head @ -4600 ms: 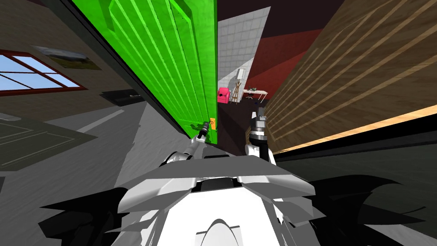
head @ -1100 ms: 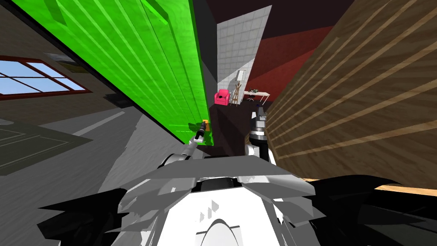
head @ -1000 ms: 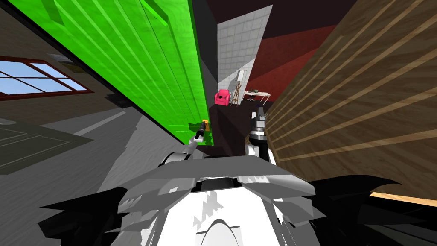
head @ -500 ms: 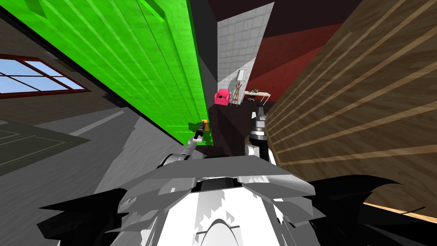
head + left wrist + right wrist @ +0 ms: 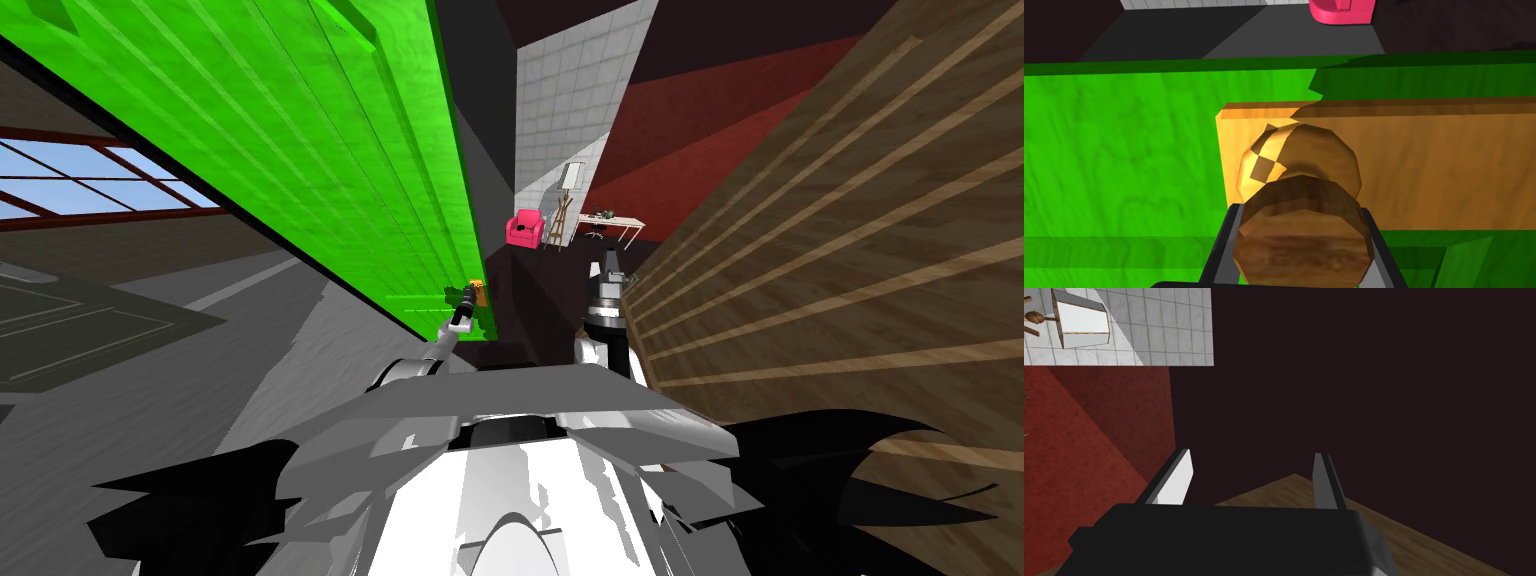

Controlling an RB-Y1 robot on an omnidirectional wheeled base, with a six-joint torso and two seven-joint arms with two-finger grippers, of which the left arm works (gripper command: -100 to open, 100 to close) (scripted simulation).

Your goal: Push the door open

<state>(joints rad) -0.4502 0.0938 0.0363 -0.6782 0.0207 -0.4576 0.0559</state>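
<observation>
Wood-plank wall runs along our 2 o'clock side; window at 9 o'clock. Green door ajar at our 11 o'clock, free edge toward 12. Through gap at 12 o'clock we see pink armchair, floor lamp, white desk, tiled wall. Our left gripper at door's free edge, fingers closed against both sides of brown knob, which projects from orange-brown plate on door face. Our right gripper at 1 o'clock, fingers spread, holding nothing, apart from door.

floor | pink armchair | white table | lamp standing beside it
</observation>
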